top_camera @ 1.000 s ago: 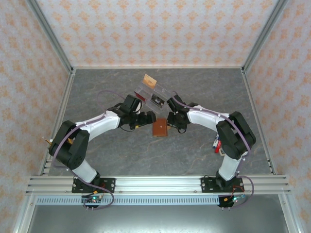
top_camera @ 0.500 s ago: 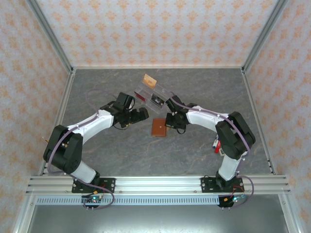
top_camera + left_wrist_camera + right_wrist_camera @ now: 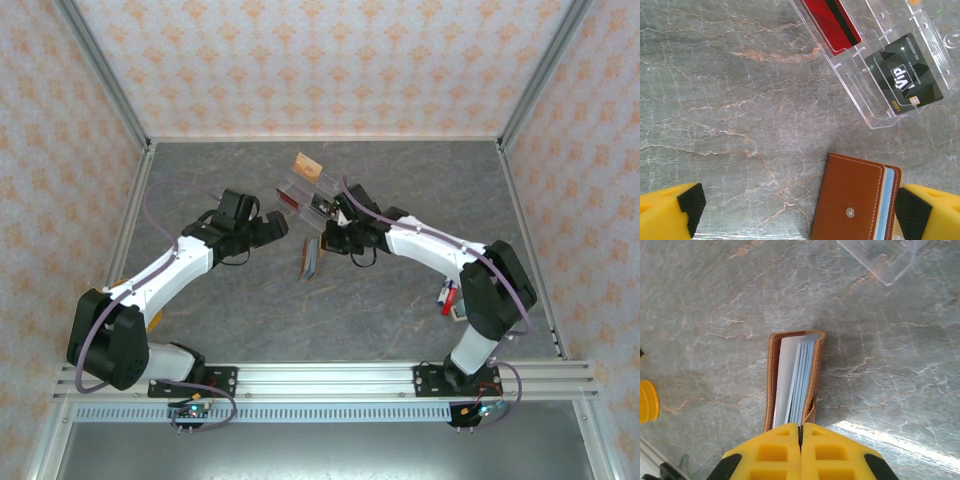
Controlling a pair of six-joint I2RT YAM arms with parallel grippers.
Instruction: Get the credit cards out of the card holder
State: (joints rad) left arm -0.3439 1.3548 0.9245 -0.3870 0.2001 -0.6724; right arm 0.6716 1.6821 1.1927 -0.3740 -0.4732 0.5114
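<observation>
Mid-table, the brown folding card holder [image 3: 312, 258] is pinched on edge by the clamped right gripper [image 3: 327, 243], the splayed left gripper [image 3: 276, 228] clear at ten o'clock across bare marble [image 3: 250, 295].

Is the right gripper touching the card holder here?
Touching. The right wrist view shows the right gripper shut on the near end of the card holder, whose cover and leaves run in between its tips.
</observation>
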